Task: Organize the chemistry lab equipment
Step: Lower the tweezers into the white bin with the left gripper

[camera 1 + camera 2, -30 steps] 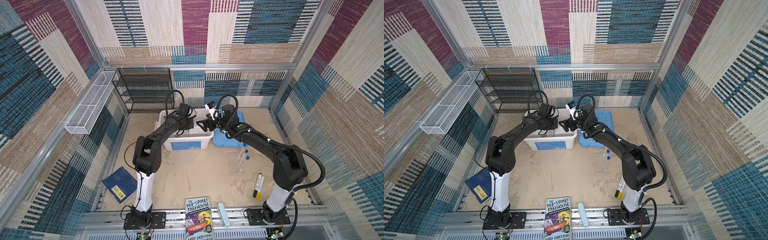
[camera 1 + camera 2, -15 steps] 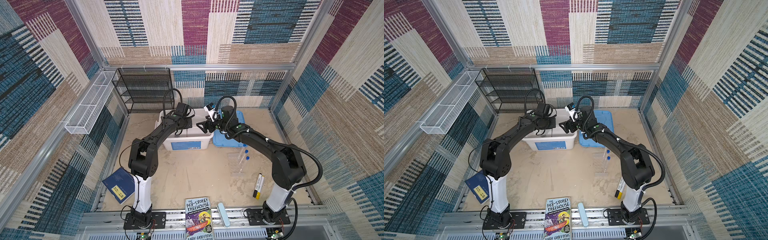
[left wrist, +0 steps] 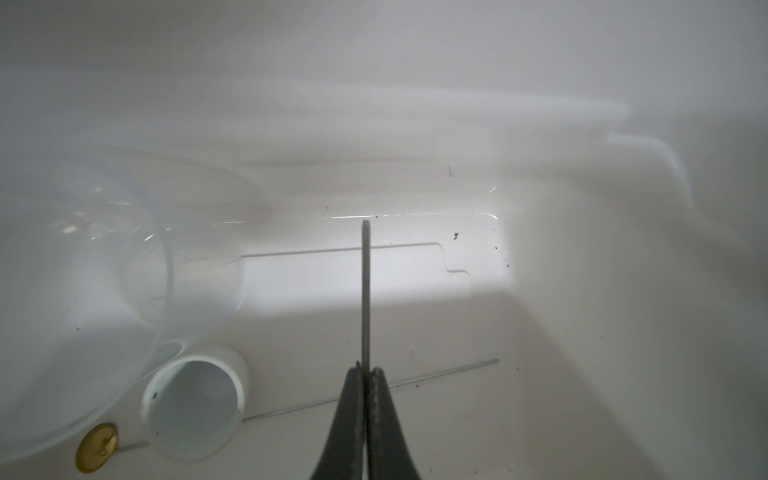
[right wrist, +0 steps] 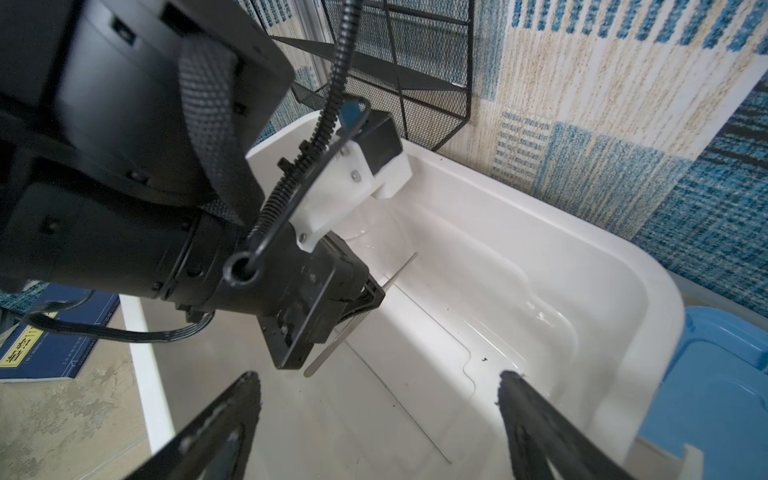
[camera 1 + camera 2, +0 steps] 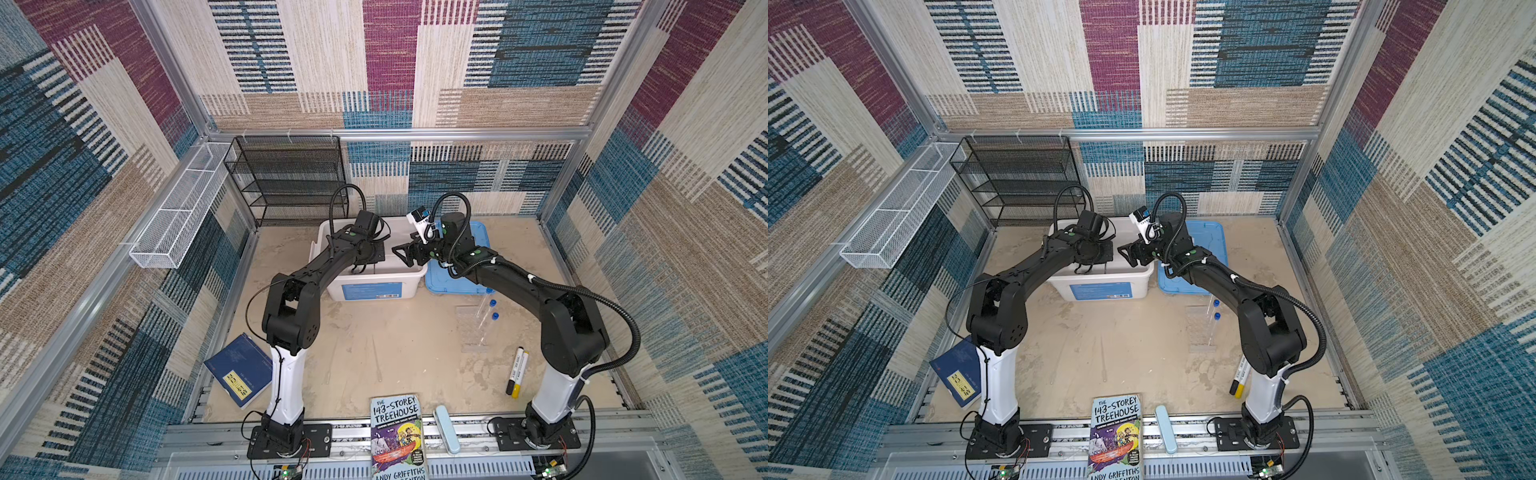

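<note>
A metal spatula stands edge-on in the left claw [image 3: 365, 370], whose jaws are pressed fully together on it, well down inside the white bin [image 5: 417, 273]. The right claw [image 4: 378, 380] hangs above the bin's rim, close by the left wrist, its jaws spread wide with nothing between them.

The step in hand, as I judge it, is laying the spatula in the bin. To do it well, the left claw should go lower until the spatula's free end is near the bin floor. It should then part its jaws slowly, so it slides down instead of dropping. Bare floor lies ahead of the claw's tip, and that is the spot to aim for. The brass-tipped rod [image 3: 436, 376] crosses on the floor beneath this claw. The round flask [image 3: 83, 270] lies near, off to one side, with the small dish [image 3: 195, 409] between it and the claw. The flask looks fragile, so any swing toward that side is best avoided. The right claw would do well to keep back and leave the left wrist room to lift out.

The bin holds one spatula, one rod, one flask and one dish. Well apart from both claws, on the surface [image 5: 395, 324], there is:
- one clear rack [image 5: 471, 328];
- blue-capped tubes [image 5: 494, 316] at the rack, two caps plain and a third I cannot confirm;
- two faint thin glass sticks [image 5: 376, 361];
- two markers [image 5: 515, 370];
- two books [image 5: 239, 370].

One blue lid [image 5: 461, 282] lies under the right arm, just beside the bin.
</note>
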Available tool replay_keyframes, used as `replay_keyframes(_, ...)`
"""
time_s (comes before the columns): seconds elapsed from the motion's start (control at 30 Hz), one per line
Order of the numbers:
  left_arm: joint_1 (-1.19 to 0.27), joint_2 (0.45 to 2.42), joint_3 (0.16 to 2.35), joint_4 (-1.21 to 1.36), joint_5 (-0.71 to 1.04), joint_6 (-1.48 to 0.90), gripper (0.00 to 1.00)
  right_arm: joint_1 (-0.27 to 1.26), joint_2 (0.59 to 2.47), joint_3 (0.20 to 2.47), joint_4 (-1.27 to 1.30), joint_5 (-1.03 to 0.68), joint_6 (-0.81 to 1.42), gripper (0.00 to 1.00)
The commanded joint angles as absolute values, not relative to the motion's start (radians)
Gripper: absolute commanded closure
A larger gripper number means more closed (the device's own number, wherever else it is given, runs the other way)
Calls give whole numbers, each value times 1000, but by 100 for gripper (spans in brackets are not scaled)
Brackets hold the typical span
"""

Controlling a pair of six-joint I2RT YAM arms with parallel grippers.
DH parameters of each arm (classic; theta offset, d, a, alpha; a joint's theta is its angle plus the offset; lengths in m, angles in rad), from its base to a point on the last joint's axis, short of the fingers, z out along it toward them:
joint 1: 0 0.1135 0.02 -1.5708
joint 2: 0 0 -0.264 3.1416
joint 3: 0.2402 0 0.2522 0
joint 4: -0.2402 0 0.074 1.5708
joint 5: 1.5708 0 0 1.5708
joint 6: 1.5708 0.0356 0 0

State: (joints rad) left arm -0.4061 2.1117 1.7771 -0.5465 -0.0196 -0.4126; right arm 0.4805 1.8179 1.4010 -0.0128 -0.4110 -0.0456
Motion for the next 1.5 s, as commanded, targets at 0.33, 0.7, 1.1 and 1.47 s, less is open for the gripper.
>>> replay_keyframes(0.33,-407,2156,1789,-538,-7,-443,100,479,1840,1409,28,-412,-35,9)
replay_keyframes(0.7,-407,2219,1829,-551,-8,-429,100,479,1861,1416,22,-409,-49,10)
replay_keyframes(1.1,-408,2271,1855,-575,-6,-427,100,479,1861,1415,27,-423,-49,11)
replay_keyframes(1.47,-409,2305,1879,-594,0,-419,100,480,1861,1413,31,-426,-47,11)
